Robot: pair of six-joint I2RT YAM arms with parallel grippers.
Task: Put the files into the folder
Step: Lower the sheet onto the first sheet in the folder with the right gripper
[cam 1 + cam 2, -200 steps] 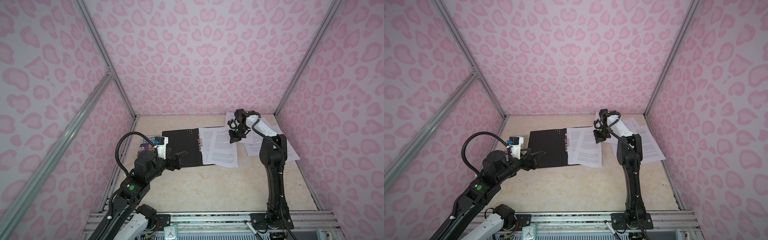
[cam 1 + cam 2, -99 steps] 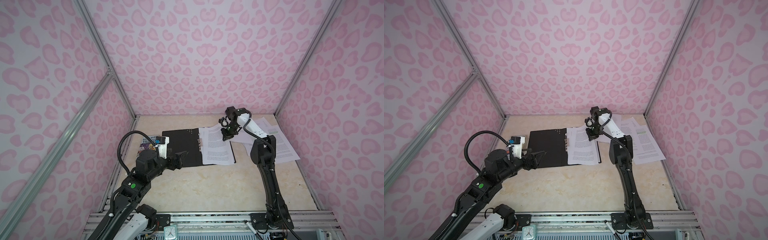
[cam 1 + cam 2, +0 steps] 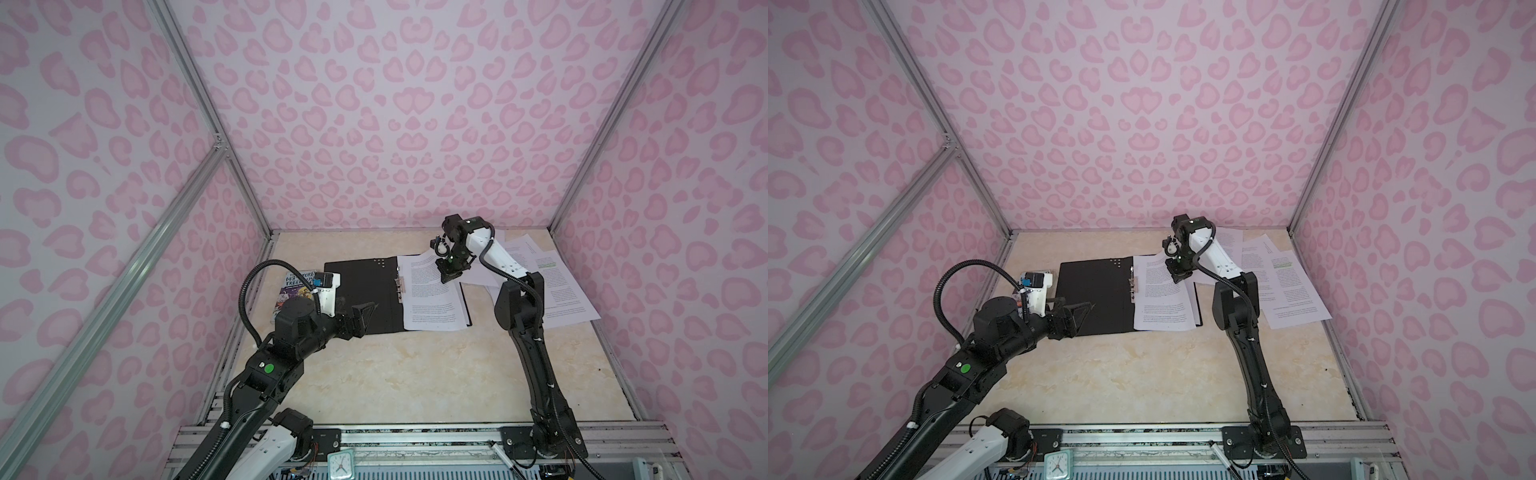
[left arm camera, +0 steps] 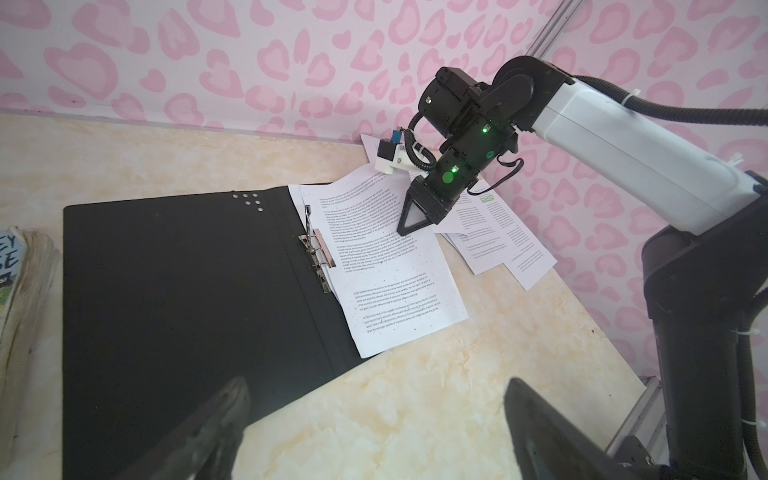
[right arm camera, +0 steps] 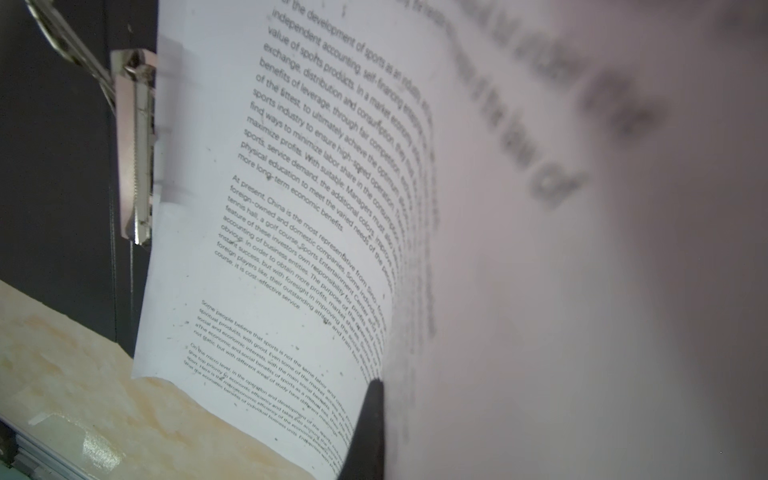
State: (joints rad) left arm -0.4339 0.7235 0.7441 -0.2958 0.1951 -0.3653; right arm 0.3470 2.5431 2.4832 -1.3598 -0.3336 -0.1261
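The black folder [image 3: 361, 291] [image 3: 1096, 295] lies open on the table, its metal clip [image 4: 316, 253] [image 5: 135, 145] at the spine. White printed files [image 3: 428, 299] [image 4: 395, 291] rest on its right half, edges by the clip. More files [image 3: 557, 291] [image 3: 1287, 291] are fanned out to the right, one with a green line [image 3: 546, 262]. My right gripper [image 3: 446, 277] [image 4: 403, 228] [image 5: 374, 384] is shut on a sheet that curls up against its camera. Open and holding nothing, my left gripper [image 3: 365, 309] [image 4: 376, 386] hovers at the folder's near left corner.
A colourful paperback book [image 3: 293, 286] [image 4: 20, 291] lies left of the folder by the left wall. Pink patterned walls close in three sides. A small clock [image 3: 340, 465] sits on the metal rail at the front edge.
My right gripper has moved left from the loose pile over the folder's right half, drawing a sheet along towards the clip. The left arm has stayed put.
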